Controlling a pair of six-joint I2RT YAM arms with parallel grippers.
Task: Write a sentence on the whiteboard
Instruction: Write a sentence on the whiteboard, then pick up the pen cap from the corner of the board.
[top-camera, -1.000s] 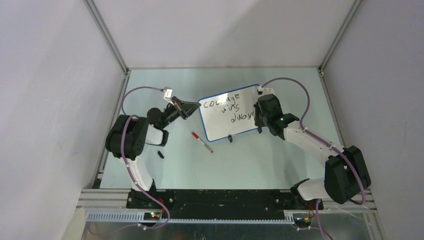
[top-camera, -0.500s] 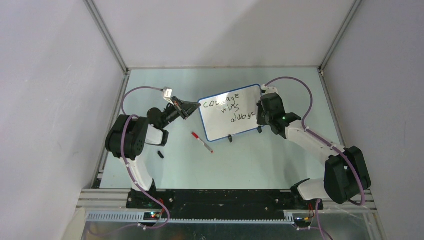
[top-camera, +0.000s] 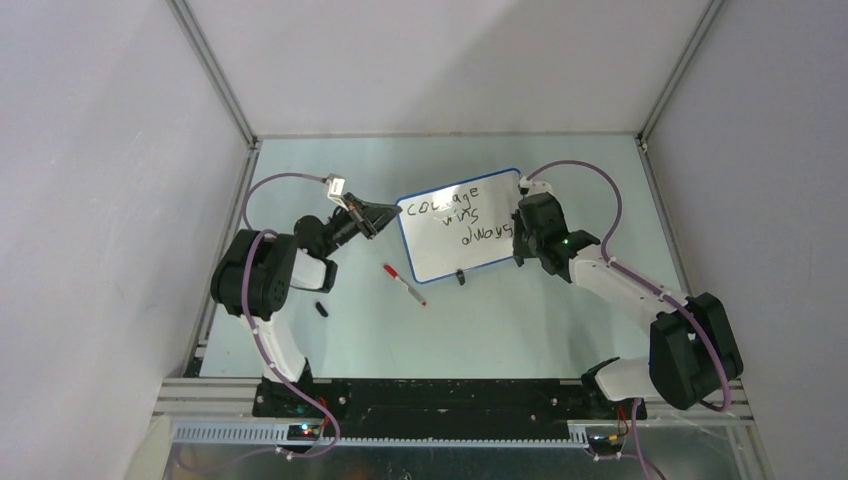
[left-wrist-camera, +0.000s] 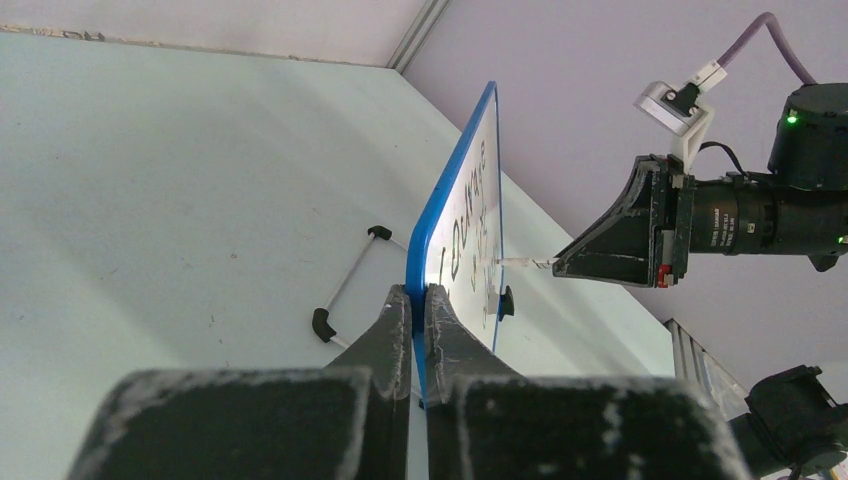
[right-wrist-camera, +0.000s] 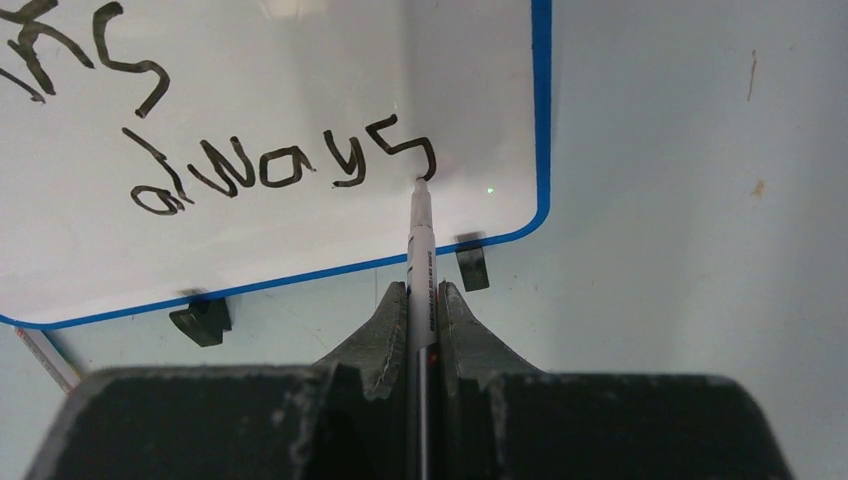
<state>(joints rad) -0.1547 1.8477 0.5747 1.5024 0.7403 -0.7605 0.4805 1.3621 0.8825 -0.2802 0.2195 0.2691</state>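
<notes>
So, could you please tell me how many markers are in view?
2. The held marker is in the right gripper, tip on the whiteboard; the loose marker lies on the table before it. Others may be hidden.

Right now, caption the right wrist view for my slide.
Right tool grips marker, tip at the sentence's last letter on whiteboard.

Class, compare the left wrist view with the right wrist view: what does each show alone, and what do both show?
Left wrist only: the left gripper shut on the whiteboard at its blue edge, the board seen edge-on, and the right gripper from outside. Right wrist only: the word "always" readable, with the marker tip at its last letter. Both: whiteboard, marker, table.
</notes>
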